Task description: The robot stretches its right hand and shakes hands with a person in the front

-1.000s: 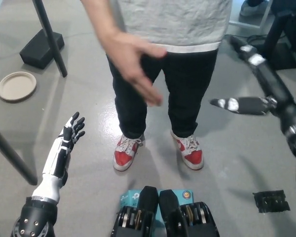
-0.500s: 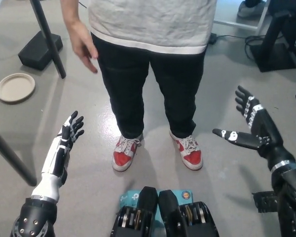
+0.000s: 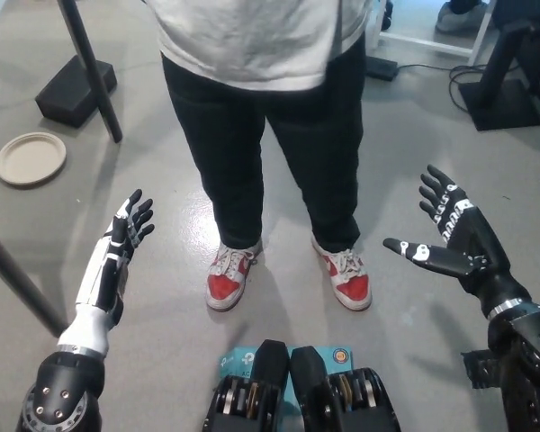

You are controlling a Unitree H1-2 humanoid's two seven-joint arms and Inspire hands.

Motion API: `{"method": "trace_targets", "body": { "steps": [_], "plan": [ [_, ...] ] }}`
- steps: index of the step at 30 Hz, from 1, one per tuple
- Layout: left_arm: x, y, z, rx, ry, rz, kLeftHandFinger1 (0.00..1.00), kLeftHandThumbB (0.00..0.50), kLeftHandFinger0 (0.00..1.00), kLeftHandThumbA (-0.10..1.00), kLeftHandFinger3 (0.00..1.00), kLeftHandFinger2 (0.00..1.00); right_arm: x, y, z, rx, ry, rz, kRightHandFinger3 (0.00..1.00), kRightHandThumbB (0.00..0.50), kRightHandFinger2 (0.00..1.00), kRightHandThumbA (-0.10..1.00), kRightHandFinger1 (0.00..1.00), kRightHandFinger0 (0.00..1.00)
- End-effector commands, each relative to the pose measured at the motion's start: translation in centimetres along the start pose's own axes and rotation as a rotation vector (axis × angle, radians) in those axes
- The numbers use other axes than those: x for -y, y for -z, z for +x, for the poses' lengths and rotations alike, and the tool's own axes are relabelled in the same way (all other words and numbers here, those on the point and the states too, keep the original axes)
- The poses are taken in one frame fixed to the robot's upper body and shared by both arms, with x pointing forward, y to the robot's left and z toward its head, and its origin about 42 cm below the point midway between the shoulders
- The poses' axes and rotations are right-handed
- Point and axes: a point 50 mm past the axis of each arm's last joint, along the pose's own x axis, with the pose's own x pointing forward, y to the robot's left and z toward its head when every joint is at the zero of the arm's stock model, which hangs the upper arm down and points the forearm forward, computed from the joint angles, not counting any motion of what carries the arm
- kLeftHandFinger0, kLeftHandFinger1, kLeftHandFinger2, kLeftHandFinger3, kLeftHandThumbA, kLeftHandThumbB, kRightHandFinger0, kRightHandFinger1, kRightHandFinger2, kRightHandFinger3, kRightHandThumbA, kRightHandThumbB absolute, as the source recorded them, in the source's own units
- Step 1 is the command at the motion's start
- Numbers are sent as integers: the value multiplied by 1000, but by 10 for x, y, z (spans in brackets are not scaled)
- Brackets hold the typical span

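A person (image 3: 261,99) in a grey shirt, black trousers and red-and-white shoes stands right in front of me; neither of their hands shows in the head view. My black right hand (image 3: 450,234) is low at the right, open, palm turned inward with fingers spread, holding nothing and well apart from the person. My white left hand (image 3: 117,247) rests at the lower left, open with fingers pointing up and forward, also empty.
A round beige plate (image 3: 30,158) lies on the grey floor at the far left. A black pole (image 3: 90,67) in front of a black block (image 3: 76,87) stands behind it. Dark equipment stands at the top right (image 3: 513,72). A black patch (image 3: 486,369) lies on the floor by my right arm.
My right hand has dropped back from its raised, stretched-out reach to low at the right. The person's hand has pulled back and left the view.
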Motion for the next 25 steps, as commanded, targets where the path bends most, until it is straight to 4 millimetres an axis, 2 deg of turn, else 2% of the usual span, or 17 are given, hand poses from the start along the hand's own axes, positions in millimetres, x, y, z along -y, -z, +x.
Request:
{"method": "trace_targets", "body": {
  "steps": [1,4,8,10,11,17,25],
  "plan": [
    [-7,-14,9,64,14,23,1000,97,1000,1000,1000,1000,-2,-17,10,72,-35,-6,1000,331,1000,1000,1000,1000],
    [-8,-14,9,65,13,28,1000,99,1000,1000,1000,1000,-4,-17,10,75,-44,-16,1000,319,1000,1000,1000,1000],
    [-7,-13,9,65,15,25,1000,108,1000,1000,1000,1000,-2,-17,10,72,-38,-13,1000,335,1000,1000,1000,1000],
    [-8,-14,9,65,15,25,1000,105,1000,1000,1000,1000,-1,-18,10,65,-38,-14,1000,337,1000,1000,1000,1000],
    [-8,-14,9,65,16,25,1000,89,1000,1000,1000,1000,-1,-18,10,64,-40,-17,1000,338,1000,1000,1000,1000],
    [-8,-13,10,66,18,33,1000,92,1000,1000,1000,1000,-1,-21,11,71,-75,-73,1000,291,1000,1000,1000,1000],
    [-8,-13,10,62,18,33,1000,83,1000,1000,1000,1000,-2,-19,12,42,-85,-80,1000,284,1000,1000,1000,1000]
  ]
}}
